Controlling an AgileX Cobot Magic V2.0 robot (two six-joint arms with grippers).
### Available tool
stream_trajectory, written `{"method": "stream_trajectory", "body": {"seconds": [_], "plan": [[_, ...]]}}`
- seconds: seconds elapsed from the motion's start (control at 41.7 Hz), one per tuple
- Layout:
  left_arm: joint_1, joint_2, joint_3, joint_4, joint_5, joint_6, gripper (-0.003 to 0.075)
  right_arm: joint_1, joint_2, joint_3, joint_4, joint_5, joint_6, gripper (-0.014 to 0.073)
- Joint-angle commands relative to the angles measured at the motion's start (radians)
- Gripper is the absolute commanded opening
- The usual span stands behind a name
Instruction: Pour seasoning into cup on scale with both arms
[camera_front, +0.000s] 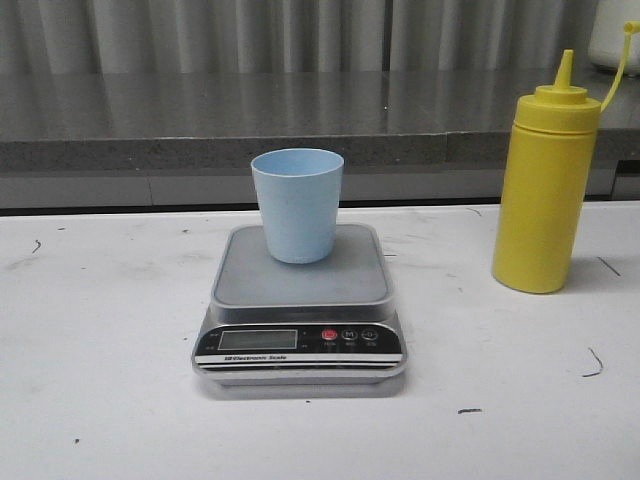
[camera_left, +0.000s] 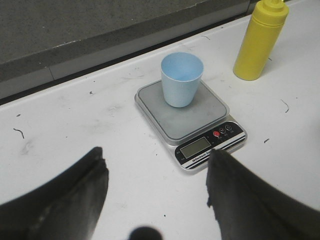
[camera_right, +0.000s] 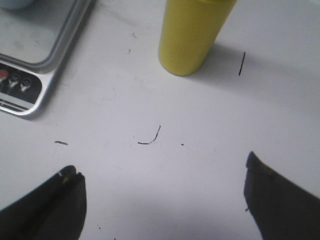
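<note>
The light blue cup (camera_front: 297, 204) stands upright and empty on the steel platform of the silver-grey scale (camera_front: 298, 290) in the middle of the white table. The tall yellow seasoning bottle (camera_front: 545, 185) stands upright to the right of the scale, cap strap hanging off its nozzle. Neither arm shows in the front view. My left gripper (camera_left: 157, 167) is open and empty above the table, short of the scale (camera_left: 192, 117) and cup (camera_left: 181, 79). My right gripper (camera_right: 162, 167) is open and empty, short of the bottle (camera_right: 190, 35).
A grey stone ledge (camera_front: 200, 115) runs along the back behind the table. A white object (camera_front: 612, 35) sits on it at the far right. Small dark marks (camera_front: 592, 365) dot the white tabletop.
</note>
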Motion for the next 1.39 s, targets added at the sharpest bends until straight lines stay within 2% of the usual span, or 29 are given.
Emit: {"method": "stream_trajectory", "body": {"seconds": [0.0,0.168,0.408,0.6,0.672,0.864,0.984,1.08,1.296,1.32,1.368], "plan": [[0.002,0.002,-0.024,-0.004,-0.069,-0.008,0.0428,-0.009,-0.090,-0.006,0.012,-0.051,-0.013,0.0654],[0.002,0.002,-0.024,-0.004,-0.069,-0.008,0.0428,-0.009,-0.212,0.021,0.072,-0.041,-0.013,0.0654],[0.002,0.002,-0.024,-0.004,-0.069,-0.008,0.0428,-0.009,-0.375,0.055,0.070,-0.007,-0.013,0.0654],[0.002,0.002,-0.024,-0.004,-0.069,-0.008,0.0428,-0.009,-0.429,0.058,0.058,0.037,-0.013,0.0633],[0.002,0.002,-0.024,-0.004,-0.069,-0.008,0.0428,-0.009,-0.429,0.058,0.051,0.036,-0.013,0.0554],[0.002,0.002,-0.024,-0.004,-0.073,-0.008,0.0428,-0.009,-0.429,0.058,0.050,0.036,-0.013,0.0200],[0.002,0.002,-0.024,-0.004,-0.073,-0.008,0.0420,-0.009,-0.429,0.058,0.050,0.036,-0.013,0.0017],[0.002,0.002,-0.024,-0.004,-0.073,-0.008,0.0345,-0.009,-0.429,0.058,0.050,0.060,-0.013,-0.0074],[0.002,0.002,-0.024,-0.004,-0.069,-0.008,0.0012,-0.009,-0.429,0.058,0.051,0.069,-0.013,-0.0068],[0.002,0.002,-0.024,-0.004,-0.069,-0.008,-0.0015,-0.009,-0.429,0.058,0.051,0.069,-0.013,-0.0068],[0.002,0.002,-0.024,-0.004,-0.069,-0.008,-0.0020,-0.009,-0.429,0.058,0.051,0.069,-0.013,-0.0068]]}}
